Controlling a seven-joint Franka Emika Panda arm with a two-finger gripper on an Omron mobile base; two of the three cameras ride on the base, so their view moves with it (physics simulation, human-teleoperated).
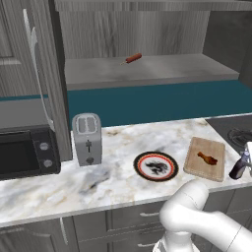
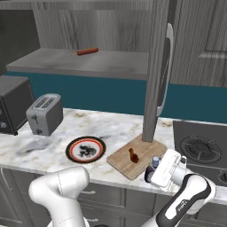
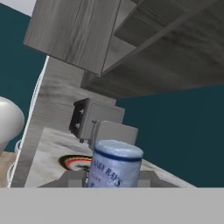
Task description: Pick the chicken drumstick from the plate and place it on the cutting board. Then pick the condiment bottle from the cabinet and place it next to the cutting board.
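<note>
Clamped around the condiment bottle (image 1: 239, 167), the gripper (image 1: 248, 156) was seen at the right edge of the left base view, the bottle held upright at the counter's front edge just beside the cutting board (image 1: 204, 159), where the chicken drumstick (image 1: 207, 158) was laid. From the right base camera, the bottle (image 2: 152, 168) was gripped by the gripper (image 2: 158, 170) right of the board (image 2: 136, 156); the plate (image 2: 85, 150) was left bare. Through the hand camera, the bottle's cap (image 3: 116, 163) was framed close between the fingers.
</note>
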